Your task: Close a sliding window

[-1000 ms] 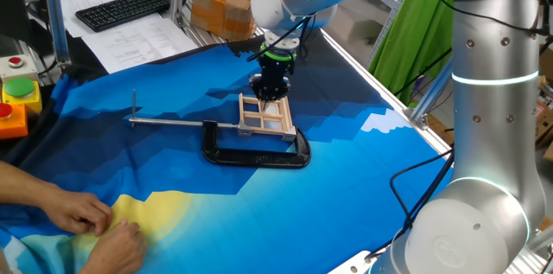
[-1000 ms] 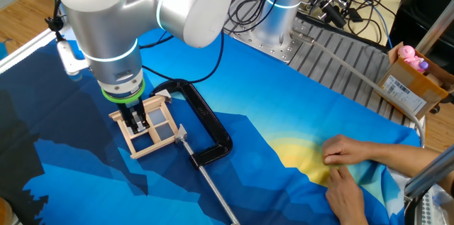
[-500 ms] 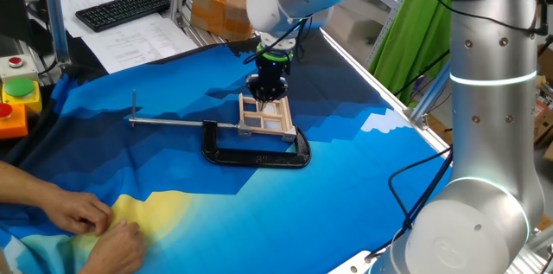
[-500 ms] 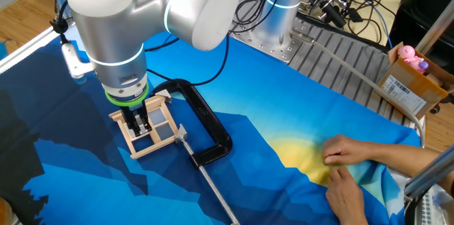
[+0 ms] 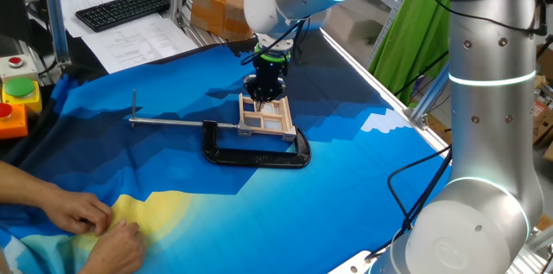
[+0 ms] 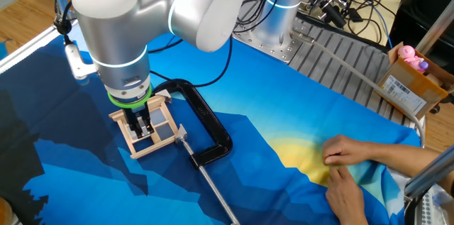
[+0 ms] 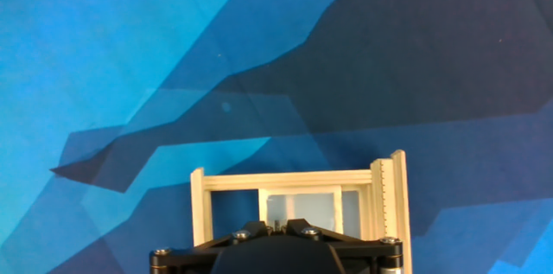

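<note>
The sliding window (image 5: 265, 118) is a small pale wooden frame lying flat on the blue cloth, held in a black C-clamp (image 5: 256, 156). It also shows in the other fixed view (image 6: 157, 134) and in the hand view (image 7: 285, 181). My gripper (image 5: 263, 97) points straight down onto the window's far part. In the other fixed view the gripper (image 6: 142, 124) stands over the inner sash. In the hand view the gripper (image 7: 276, 222) has its fingertips nearly together, set against the side of a thin crossbar of the translucent sash. The lower part of the window is hidden behind the hand.
The C-clamp's long metal bar (image 5: 168, 121) runs left from the window. A person's hands (image 5: 86, 222) rest on the yellow part of the cloth at the near left. Button boxes (image 5: 19, 92), a keyboard (image 5: 125, 6) and cardboard boxes lie beyond the cloth.
The gripper has shifted slightly along the window frame, to the left in one fixed view, and the sash appears to move with it. The person's hands have stayed put.
</note>
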